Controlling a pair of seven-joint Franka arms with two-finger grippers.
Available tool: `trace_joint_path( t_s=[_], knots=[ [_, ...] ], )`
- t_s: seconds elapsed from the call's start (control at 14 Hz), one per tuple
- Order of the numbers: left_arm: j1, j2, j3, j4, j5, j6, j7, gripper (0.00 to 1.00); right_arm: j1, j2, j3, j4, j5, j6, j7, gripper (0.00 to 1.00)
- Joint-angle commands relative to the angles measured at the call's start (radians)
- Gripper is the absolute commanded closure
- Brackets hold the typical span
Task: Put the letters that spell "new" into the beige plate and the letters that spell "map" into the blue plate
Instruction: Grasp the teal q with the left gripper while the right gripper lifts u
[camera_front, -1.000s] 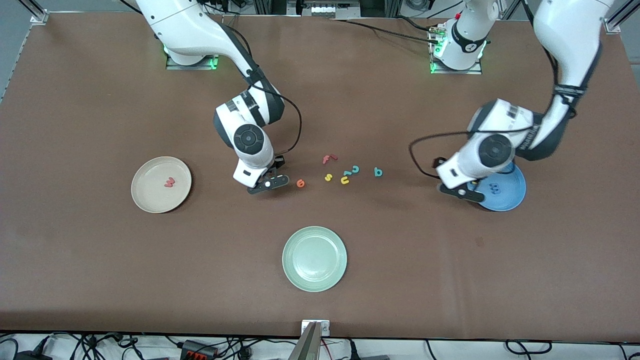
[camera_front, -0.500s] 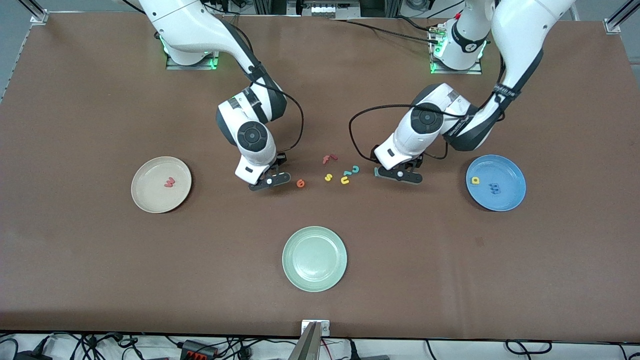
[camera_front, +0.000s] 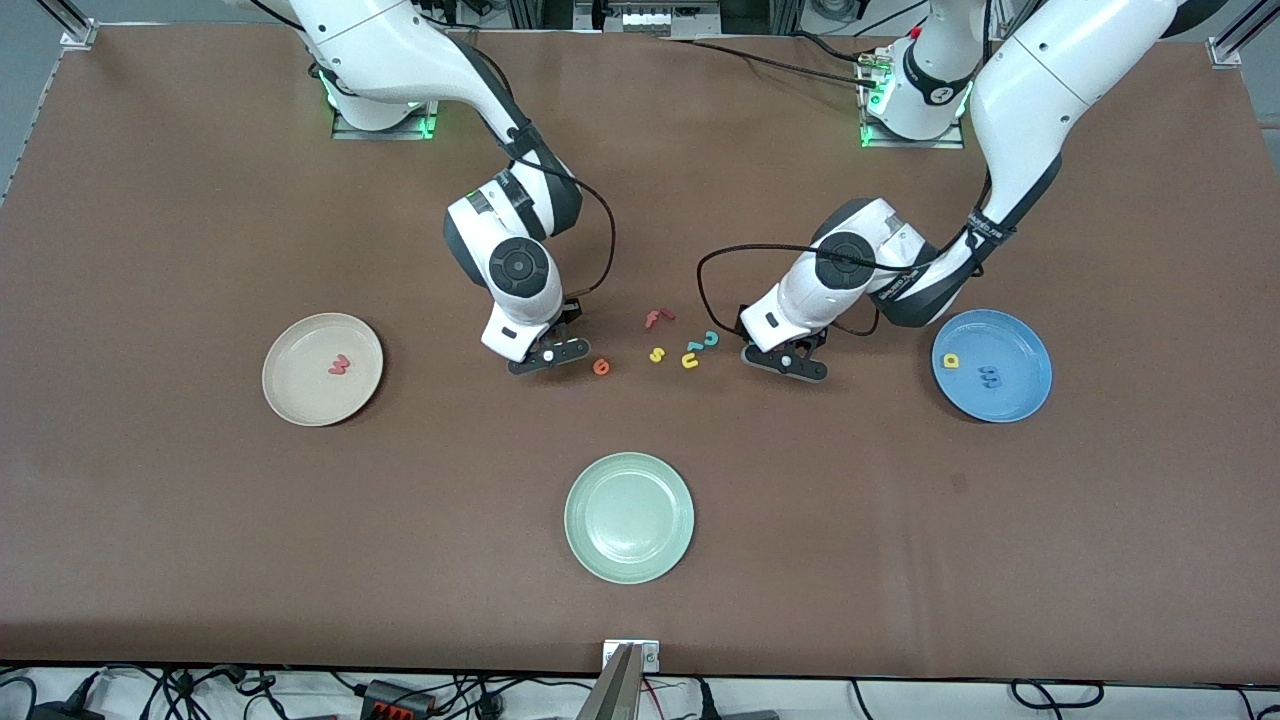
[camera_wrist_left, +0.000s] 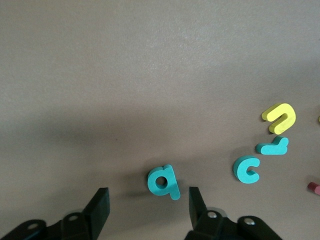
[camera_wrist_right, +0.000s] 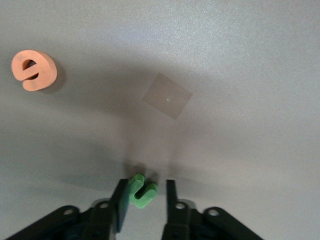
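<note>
1. Two grippers down low over the table (camera_front: 160, 560), both mid-table. L gripper (camera_wrist_left: 148, 192) has the teal "p" (camera_wrist_left: 163, 181) lying flat btwn its fingers (camera_wrist_left: 100, 210)
2. L jaws are well apart w/ gaps both sides of the "p". I see no contact and nothing held
3. R gripper (camera_wrist_right: 145, 184) sits over the green "n" (camera_wrist_right: 142, 190), which is btwn its fingers (camera_wrist_right: 120, 205), up against one pad w/ a small gap to the other
4. R jaws are only narrowly apart and not clamped, as far as I can see. The orange "e" (camera_front: 601, 367) lies on the table just beside the R gripper (camera_front: 545, 357), toward the L arm's end
5. Plates: 3. The beige plate (camera_front: 290, 400) is toward the R arm's end, the blue plate (camera_front: 1020, 400) toward the L arm's end, and the pale green plate (camera_front: 629, 560) is nearest the front cam
6. Beige plate holds 1 letter, the red-pink "w" (camera_front: 339, 365). Blue plate holds 2, the yellow "a" (camera_front: 951, 361) and the blue "m" (camera_front: 990, 376). Green plate holds 0
7. Loose btwn the grippers are 6 pcs: red "f" (camera_front: 658, 318), a second red pc beside it, yellow "s" (camera_front: 657, 354), yellow "u" (camera_front: 690, 360), teal "c" (camera_front: 711, 339) and a small teal bit (camera_wrist_left: 272, 146) touching the "u". I can't tell that bit's shape
</note>
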Motion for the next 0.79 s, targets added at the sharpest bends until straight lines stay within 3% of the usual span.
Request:
trace_joint_path(
  t_s=[0.0, 0.21, 0.36, 0.64, 0.71],
  knots=[
    [-0.005, 0.037, 0.0, 0.029, 0.08, 0.003, -0.057, 0.3, 0.003, -0.014, 0.003, -0.001, 0.012, -0.001, 0.017, 0.49],
    [-0.024, 0.067, 0.003, 0.05, 0.179, 0.002, -0.145, 0.32, 0.004, -0.012, 0.004, 0.002, 0.027, 0.004, 0.032, 0.39],
    [-0.04, 0.073, 0.006, 0.055, 0.184, 0.002, -0.17, 0.41, 0.006, -0.011, 0.006, 0.0, 0.032, 0.004, 0.081, 0.39],
    [-0.041, 0.067, 0.007, 0.055, 0.186, -0.004, -0.167, 0.84, 0.009, 0.0, 0.006, -0.001, 0.033, 0.002, 0.257, 0.4],
    [-0.035, 0.06, 0.006, 0.055, 0.186, -0.012, -0.163, 0.9, 0.01, 0.003, 0.006, -0.001, 0.033, 0.002, 0.324, 0.4]
  ],
)
